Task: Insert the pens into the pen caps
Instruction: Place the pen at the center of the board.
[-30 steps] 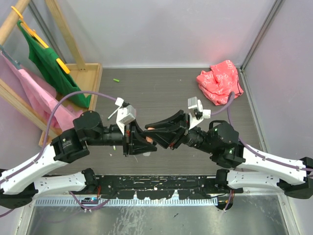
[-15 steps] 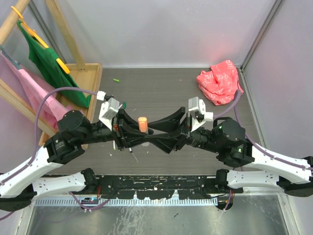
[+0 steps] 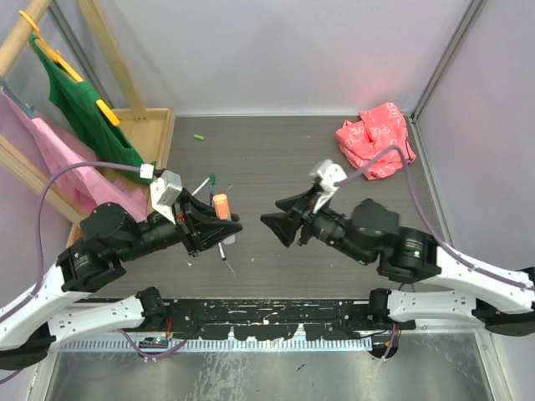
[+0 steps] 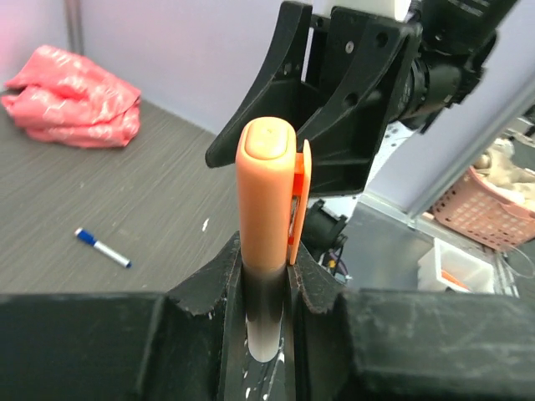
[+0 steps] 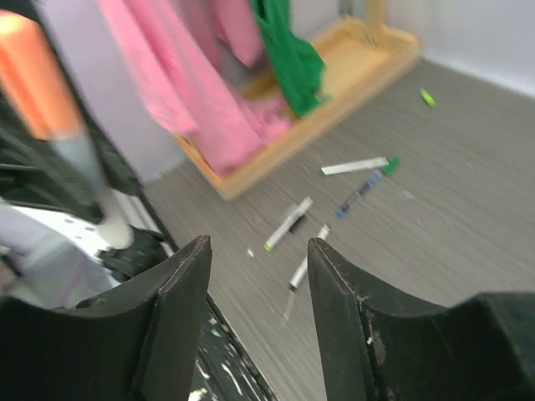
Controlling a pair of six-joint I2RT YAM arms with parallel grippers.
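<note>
From above, we see the left gripper (image 3: pixel 224 222) clamped on an orange-capped pen (image 3: pixel 221 205), which stands roughly upright with its cap above the jaws. The right gripper (image 3: pixel 276 215) faces it across a clear gap over the table (image 3: pixel 276 159); its jaws are parted and hold nothing. A few loose pens (image 3: pixel 206 185) lie on the table near the left gripper, partly hidden under it. A green cap (image 3: pixel 199 137) lies alone farther back, close to the wooden rack (image 3: pixel 144 125) that carries a green cloth (image 3: pixel 79 100) and a pink cloth (image 3: pixel 58 167). A pink bag (image 3: pixel 376 138) sits at the far right. In the left wrist view, the fingers close tightly on the pen's grey barrel, and the orange cap (image 4: pixel 266 200) with its clip rises above them. Behind it is the black right gripper, and a blue-ended pen (image 4: pixel 102 247) lies on the table to the left, with the pink bag (image 4: pixel 71 104) beyond. In the right wrist view, our two fingers (image 5: pixel 180 309) stand well apart with only table between them. About four pens (image 5: pixel 288 224) lie scattered there, the green cap (image 5: pixel 427 97) lies farther off, and the orange-capped pen (image 5: pixel 33 71) shows blurred at the upper left.
</note>
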